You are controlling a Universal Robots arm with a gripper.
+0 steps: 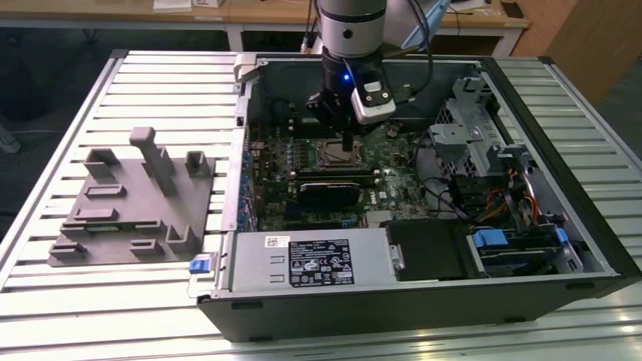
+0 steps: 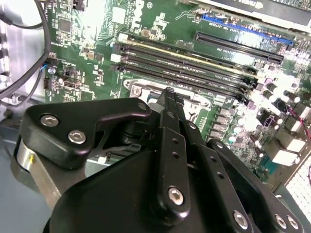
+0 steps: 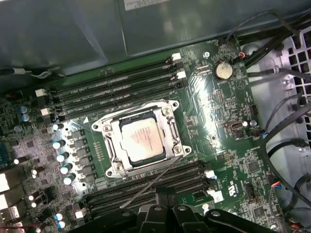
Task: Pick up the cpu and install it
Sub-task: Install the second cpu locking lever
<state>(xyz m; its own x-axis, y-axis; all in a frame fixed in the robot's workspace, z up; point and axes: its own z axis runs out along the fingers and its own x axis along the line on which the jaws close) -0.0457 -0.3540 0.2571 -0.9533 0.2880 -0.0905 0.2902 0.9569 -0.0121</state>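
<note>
The cpu (image 3: 140,141), a small square chip with a pale silvery top, lies flat inside the metal-framed socket (image 3: 171,128) on the green motherboard (image 3: 228,111). A thin wire lever (image 3: 150,182) runs slantwise out from the socket's corner. My gripper (image 1: 346,144) hangs straight above the socket (image 1: 336,153) inside the open computer case, apart from the chip. In the second wrist view its black fingers (image 2: 171,141) meet at one narrow tip, the gripper (image 2: 167,92) shut on nothing. The fingers' base (image 3: 160,208) shows in the first wrist view.
Memory slots (image 3: 116,85) run on both sides of the socket. Cables (image 3: 286,126) and a drive cage (image 1: 471,124) crowd the case on the exterior view's right. The power supply (image 1: 311,259) lies at the case's near wall. A grey plastic fixture (image 1: 131,203) stands on the slatted table (image 1: 120,308).
</note>
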